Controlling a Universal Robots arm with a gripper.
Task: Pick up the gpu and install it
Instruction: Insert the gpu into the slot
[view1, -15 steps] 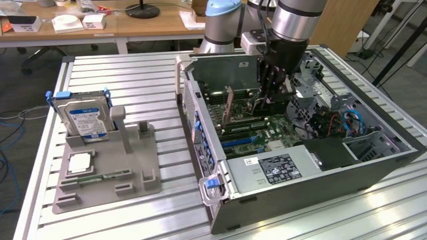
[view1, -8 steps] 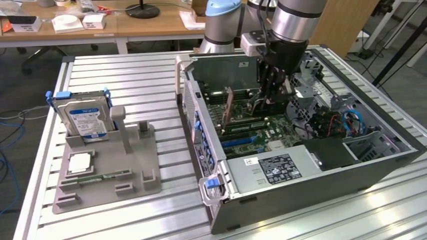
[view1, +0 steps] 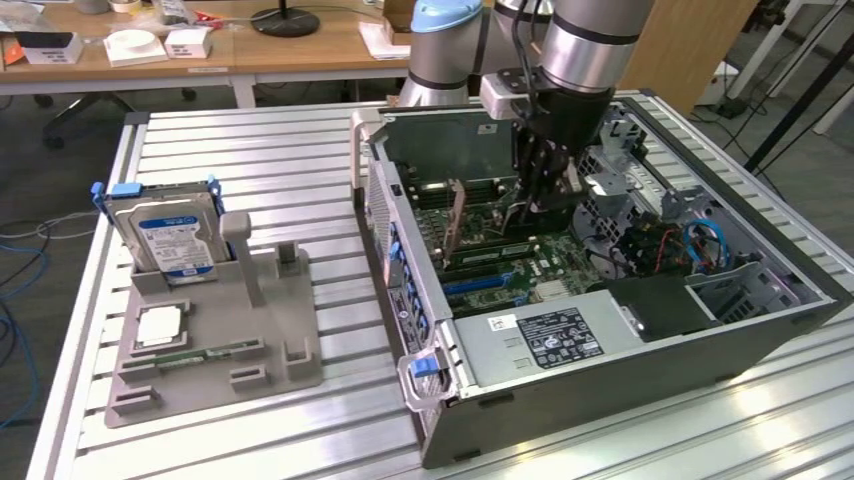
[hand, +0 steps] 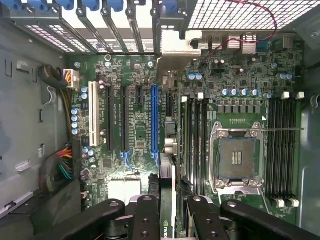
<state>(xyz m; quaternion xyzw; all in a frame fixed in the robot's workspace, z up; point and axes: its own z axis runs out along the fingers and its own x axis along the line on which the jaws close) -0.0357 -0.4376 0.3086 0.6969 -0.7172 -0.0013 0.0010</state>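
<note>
The gpu (hand: 167, 200) was held edge-on in the pinching gripper (hand: 167, 212), inside the open case (view1: 441, 400) above the motherboard (hand: 135, 130). Misalignment with the blue slot (hand: 154, 120) could jam its connector.

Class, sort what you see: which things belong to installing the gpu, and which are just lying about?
In the job: gpu, gripper holding it, open computer case, motherboard.
Lying about: hard drive, memory stick, grey holder.

A thin dark gpu (hand: 167, 210) stands on edge, upright, inside the open computer case. It sits over the green motherboard, near the blue slot.
</note>
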